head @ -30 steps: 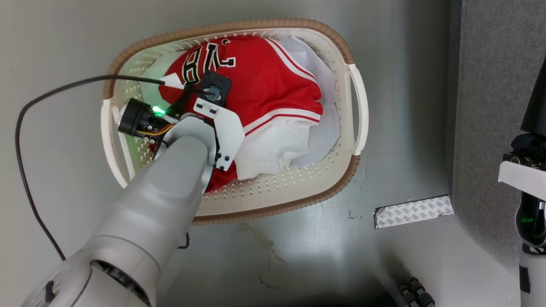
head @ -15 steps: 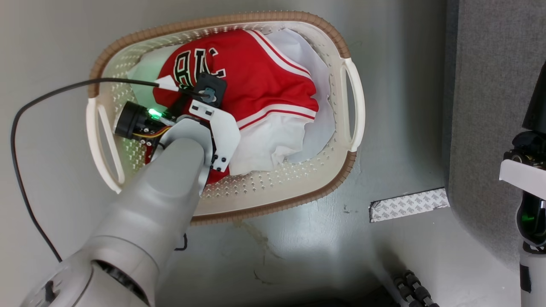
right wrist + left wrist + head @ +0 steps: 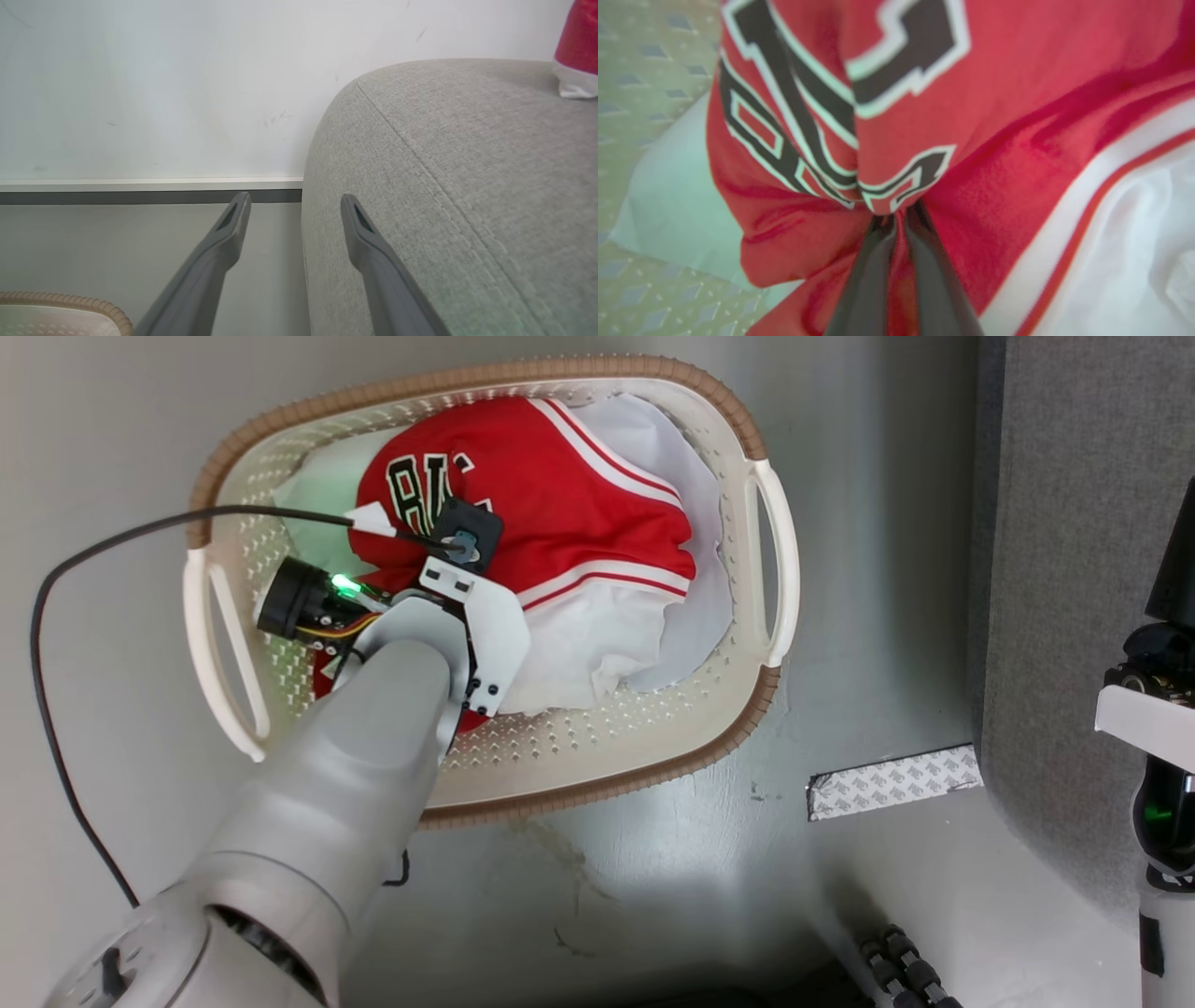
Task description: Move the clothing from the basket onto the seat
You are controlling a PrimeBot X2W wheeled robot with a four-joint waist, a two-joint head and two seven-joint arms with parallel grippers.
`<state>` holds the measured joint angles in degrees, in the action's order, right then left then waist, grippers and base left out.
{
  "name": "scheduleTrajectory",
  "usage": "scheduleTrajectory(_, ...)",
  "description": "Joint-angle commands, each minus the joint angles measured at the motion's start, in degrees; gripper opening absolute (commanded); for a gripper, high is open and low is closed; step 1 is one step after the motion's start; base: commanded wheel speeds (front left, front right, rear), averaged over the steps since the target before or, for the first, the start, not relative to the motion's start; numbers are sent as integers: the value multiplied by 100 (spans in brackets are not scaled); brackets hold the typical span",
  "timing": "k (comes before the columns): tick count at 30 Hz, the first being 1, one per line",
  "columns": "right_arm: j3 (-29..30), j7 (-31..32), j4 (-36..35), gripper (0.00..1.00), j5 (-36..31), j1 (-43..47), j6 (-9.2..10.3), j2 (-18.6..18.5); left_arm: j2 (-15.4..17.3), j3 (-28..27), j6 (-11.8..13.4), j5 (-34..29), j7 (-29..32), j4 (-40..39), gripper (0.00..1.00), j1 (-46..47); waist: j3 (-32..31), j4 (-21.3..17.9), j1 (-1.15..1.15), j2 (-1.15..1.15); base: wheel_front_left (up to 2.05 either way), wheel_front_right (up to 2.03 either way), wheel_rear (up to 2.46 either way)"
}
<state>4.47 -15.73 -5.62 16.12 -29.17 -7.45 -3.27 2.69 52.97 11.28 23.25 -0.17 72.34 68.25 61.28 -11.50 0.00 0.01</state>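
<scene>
Grey floor [image 3: 672, 905]: basket [image 3: 579, 793] | left gripper [image 3: 899, 219] pinching clothing [image 3: 579, 504] | right gripper [image 3: 295, 205] spread

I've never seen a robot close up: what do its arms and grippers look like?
The left arm is a smooth pale grey tube with a white wrist bracket, black cable and green light. The left gripper and right gripper each have two long, slim dark grey fingers.
</scene>
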Motion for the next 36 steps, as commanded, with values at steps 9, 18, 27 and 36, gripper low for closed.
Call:
scheduleTrajectory(9, 186, 82, 570, 100, 57, 185, 5, 46, 39, -54, -114, 369, -547, -200, 0, -289, -561, 195, 0, -1, 0, 0, 0)
scheduleTrajectory(18, 262, 61, 898, 100, -43, 296, 5, 30, 37, -63, -408, 749, -1094, -657, 0, -961, -1574, 384, 0, -1, 0, 0, 0)
scheduleTrajectory(27, 310, 61, 1319, 100, -103, 802, 5, 30, 34, -26, -321, 1083, -1287, -1449, 0, -1824, -2773, 513, 0, -1, 0, 0, 0)
scheduleTrajectory(36, 205, 61, 1616, 100, -84, 1279, 5, 28, 308, -275, -74, 1355, -1431, -2315, 0, -2721, -3887, 456, 0, -1, 0, 0, 0)
